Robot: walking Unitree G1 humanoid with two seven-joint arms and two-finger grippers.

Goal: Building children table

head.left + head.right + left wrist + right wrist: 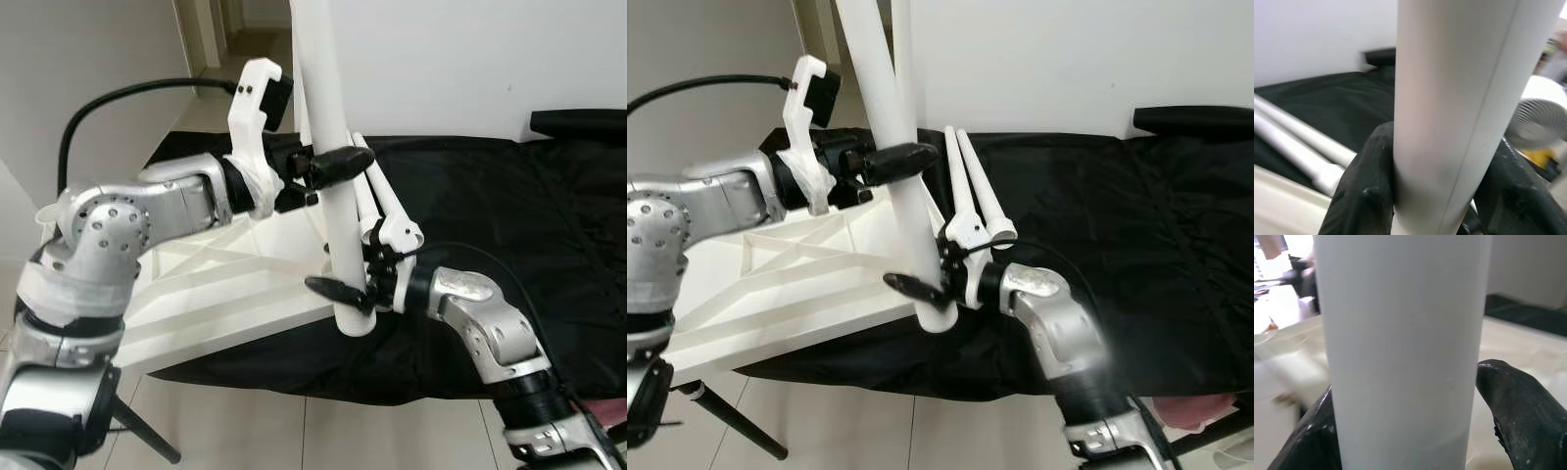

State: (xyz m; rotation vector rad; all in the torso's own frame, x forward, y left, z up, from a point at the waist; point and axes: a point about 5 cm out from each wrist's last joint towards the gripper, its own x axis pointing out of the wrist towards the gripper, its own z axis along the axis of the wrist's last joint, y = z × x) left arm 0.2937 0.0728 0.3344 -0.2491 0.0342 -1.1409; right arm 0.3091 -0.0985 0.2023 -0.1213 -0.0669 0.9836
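Above the white tabletop (225,284), which lies ribbed side up on the black cloth (509,225), I hold a white table leg (333,166) nearly upright, its top leaning slightly toward my left and running out of the head views. My left gripper (338,164) is closed around the leg about halfway up its visible length. My right gripper (345,290) is closed around it near its lower end, which hangs just past the tabletop's near edge.

From the head I can see both arms, the whole tabletop with its diagonal ribs, and two more white legs (975,201) lying side by side on the cloth just beyond the tabletop. My left wrist camera adds what the head cannot show: the leg seen close, pressed between my two black fingers (1364,196), those spare legs on the cloth behind it, and a blurred white fan (1540,120) off to one side. My right wrist camera shows the leg's smooth lower end between two black fingers (1520,406), one on each side and touching it, with the pale tabletop behind.

A black bar (578,122) rests at the far edge of the cloth, well away from the tabletop. A thin black leg (142,431) of the work table stands on the tiled floor below the tabletop's near corner.
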